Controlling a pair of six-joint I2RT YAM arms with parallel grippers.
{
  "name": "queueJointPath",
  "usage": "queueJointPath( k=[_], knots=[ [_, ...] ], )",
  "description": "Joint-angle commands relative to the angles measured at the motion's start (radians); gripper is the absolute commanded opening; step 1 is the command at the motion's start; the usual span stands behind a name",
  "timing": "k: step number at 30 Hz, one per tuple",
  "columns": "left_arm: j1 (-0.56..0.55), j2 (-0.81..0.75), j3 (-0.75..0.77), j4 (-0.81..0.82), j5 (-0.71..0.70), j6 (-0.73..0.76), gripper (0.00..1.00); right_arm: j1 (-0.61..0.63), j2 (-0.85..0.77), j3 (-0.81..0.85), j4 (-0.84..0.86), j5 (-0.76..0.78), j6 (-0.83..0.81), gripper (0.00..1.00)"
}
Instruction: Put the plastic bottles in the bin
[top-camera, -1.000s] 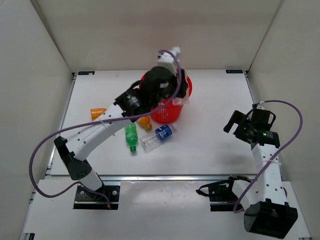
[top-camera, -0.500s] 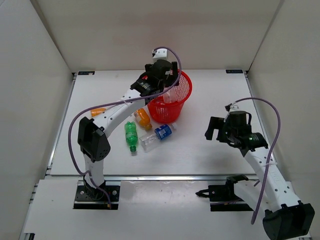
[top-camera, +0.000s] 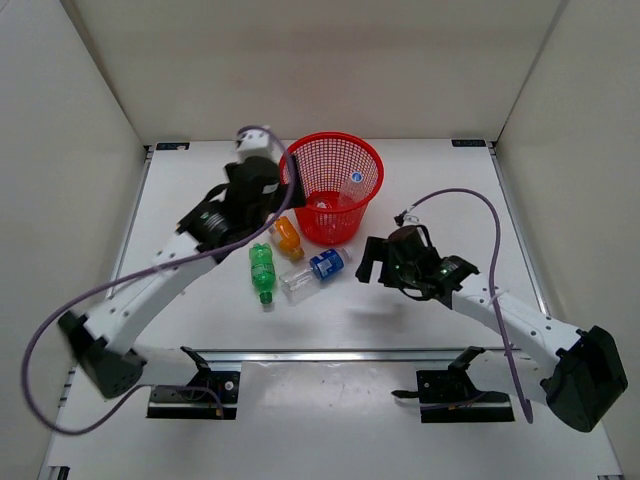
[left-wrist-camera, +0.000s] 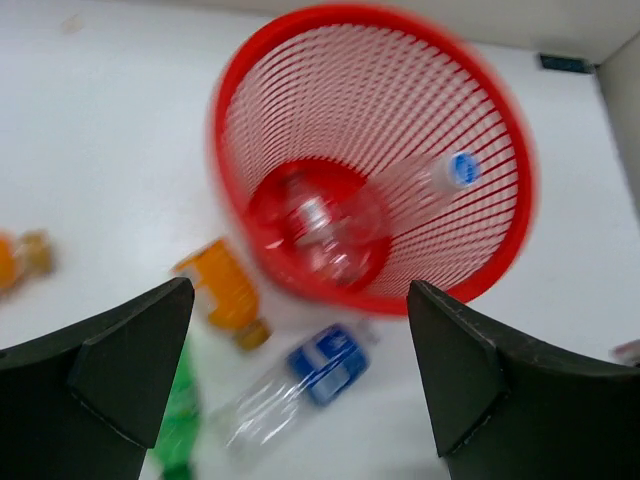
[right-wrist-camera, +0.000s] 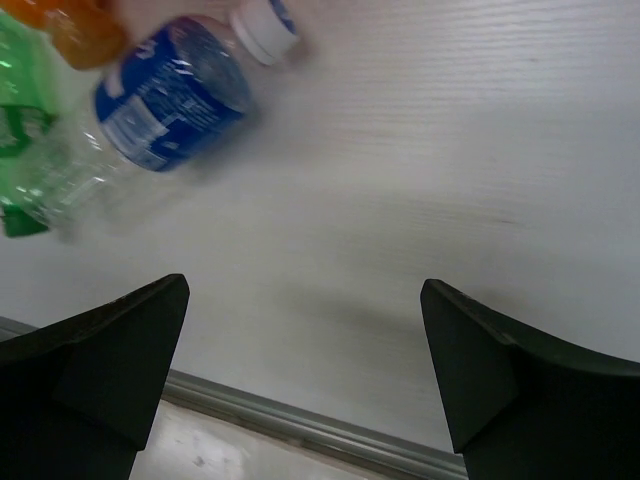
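Note:
The red mesh bin (top-camera: 331, 136) stands upright at the back centre. Two clear bottles lie inside it, one with a blue cap (top-camera: 355, 181) and one on the bottom (top-camera: 320, 204). In front of the bin lie an orange bottle (top-camera: 288, 237), a green bottle (top-camera: 262, 272) and a clear blue-label bottle (top-camera: 314, 272). My left gripper (top-camera: 275, 195) hovers open and empty just left of the bin. In the left wrist view the bin (left-wrist-camera: 330, 100) fills the space ahead of the left gripper (left-wrist-camera: 298, 290). My right gripper (top-camera: 368, 262) is open, right of the blue-label bottle (right-wrist-camera: 170, 95), over bare table.
Another orange bottle (left-wrist-camera: 15, 262) shows at the left edge of the left wrist view. A metal rail (right-wrist-camera: 300, 425) runs along the table's near edge below the right gripper (right-wrist-camera: 305, 285). White walls enclose the table on three sides.
My left gripper opened over the bin, a clear bottle now lies inside, and the arm drew back to the left. My right arm swung left toward the blue-label bottle.

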Motion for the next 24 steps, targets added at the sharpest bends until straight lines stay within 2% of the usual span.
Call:
queueJointPath(
  k=[1, 5, 8, 10, 15, 24],
  knots=[
    [0.078, -0.212, -0.217, -0.202, 0.004, -0.112, 0.99, 0.091, 0.045, 0.017, 0.215, 0.120, 0.203, 0.99],
    [0.210, -0.443, -0.423, -0.323, 0.062, -0.160, 0.98, 0.187, 0.159, 0.081, 0.272, 0.206, 0.267, 0.99],
    [0.296, -0.560, -0.471, -0.412, 0.133, -0.149, 0.98, 0.228, 0.269, 0.115, 0.305, 0.247, 0.376, 0.99],
    [0.322, -0.616, -0.468, -0.437, 0.129, -0.138, 0.98, 0.254, 0.314, 0.134, 0.342, 0.276, 0.413, 0.99],
    [0.309, -0.676, -0.465, -0.502, 0.118, -0.129, 0.99, 0.291, 0.469, 0.218, 0.404, 0.351, 0.494, 0.99],
    [0.310, -0.715, -0.479, -0.526, 0.138, -0.135, 0.98, 0.322, 0.581, 0.234, 0.398, 0.390, 0.657, 0.97]
  ],
)
